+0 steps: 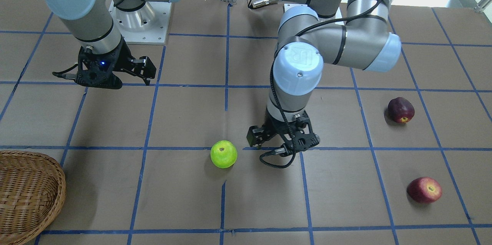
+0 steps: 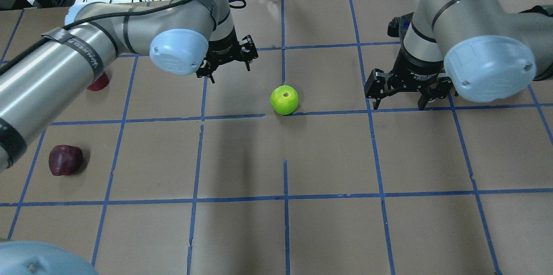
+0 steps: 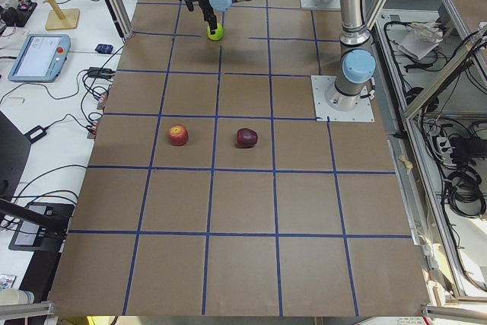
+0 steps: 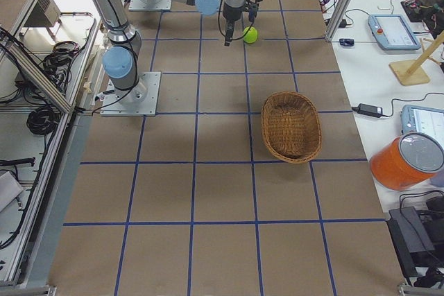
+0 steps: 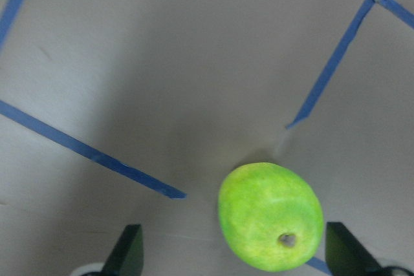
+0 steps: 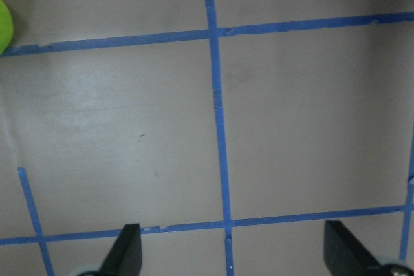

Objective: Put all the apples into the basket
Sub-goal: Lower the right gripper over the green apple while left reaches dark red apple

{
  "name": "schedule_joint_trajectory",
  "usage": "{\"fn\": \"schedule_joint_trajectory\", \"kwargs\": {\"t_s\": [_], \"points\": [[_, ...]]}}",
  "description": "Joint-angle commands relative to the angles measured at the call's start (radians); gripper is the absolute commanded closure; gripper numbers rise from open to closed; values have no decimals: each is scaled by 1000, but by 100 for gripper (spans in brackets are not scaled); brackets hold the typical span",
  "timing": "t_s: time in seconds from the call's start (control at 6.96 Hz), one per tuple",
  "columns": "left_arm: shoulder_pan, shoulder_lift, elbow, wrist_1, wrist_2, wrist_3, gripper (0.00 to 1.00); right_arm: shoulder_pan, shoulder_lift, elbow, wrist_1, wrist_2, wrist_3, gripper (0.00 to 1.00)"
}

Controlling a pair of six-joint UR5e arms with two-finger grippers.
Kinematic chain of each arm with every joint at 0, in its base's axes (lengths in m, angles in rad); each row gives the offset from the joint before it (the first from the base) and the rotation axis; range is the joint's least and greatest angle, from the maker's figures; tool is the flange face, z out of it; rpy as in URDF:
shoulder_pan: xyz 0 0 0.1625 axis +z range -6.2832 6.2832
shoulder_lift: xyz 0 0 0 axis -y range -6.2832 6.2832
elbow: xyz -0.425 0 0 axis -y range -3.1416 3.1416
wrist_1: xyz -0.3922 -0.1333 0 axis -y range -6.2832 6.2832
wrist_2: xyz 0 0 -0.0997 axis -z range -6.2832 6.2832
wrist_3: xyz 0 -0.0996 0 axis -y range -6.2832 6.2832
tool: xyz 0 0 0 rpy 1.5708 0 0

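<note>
Far on my left lie the dark apple (image 2: 65, 159) and the red apple (image 2: 98, 81), both out on the table (image 2: 328, 158). My left pincer (image 2: 228, 67) hangs spread wide just beside the green apple (image 2: 284, 99), moving off, I judge, to take the dark apple first. My right pincer (image 2: 397, 102) hangs spread and empty, nearer the basket (image 1: 54, 199), which holds 0 apples.

Open table (image 1: 184, 114) on every side of the green apple (image 1: 223, 154), just the left gripper (image 2: 230, 72) hanging close by, jaws spread wider than the fruit. Long bare run over to the basket (image 1: 50, 199), right gripper (image 2: 397, 102) well off that line.
</note>
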Motion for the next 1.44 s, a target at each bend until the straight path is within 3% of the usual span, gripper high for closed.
{"fn": "schedule_joint_trajectory", "kwargs": {"t_s": [0.0, 0.14, 0.43, 0.57, 0.72, 0.86, 1.29], "points": [[181, 123, -72, -78, 125, 402, 0, 137, 102, -10, -179, 47, 207, 0], [280, 189, -153, -73, 125, 594, 6, 203, 164, -30, -302, 60, 277, 0], [520, 311, -319, -23, 114, 949, 6, 296, 280, -134, -370, 62, 334, 0], [652, 323, -408, 160, 90, 1197, 5, 316, 352, -170, -395, 61, 340, 0], [793, 301, -495, 303, -30, 1287, 4, 334, 403, -177, -410, 61, 343, 0], [886, 269, -539, 351, -76, 1326, 3, 339, 425, -178, -433, 61, 340, 0], [896, 200, -559, 355, -74, 1330, 0, 339, 479, -179, -441, -19, 343, 0]]}}
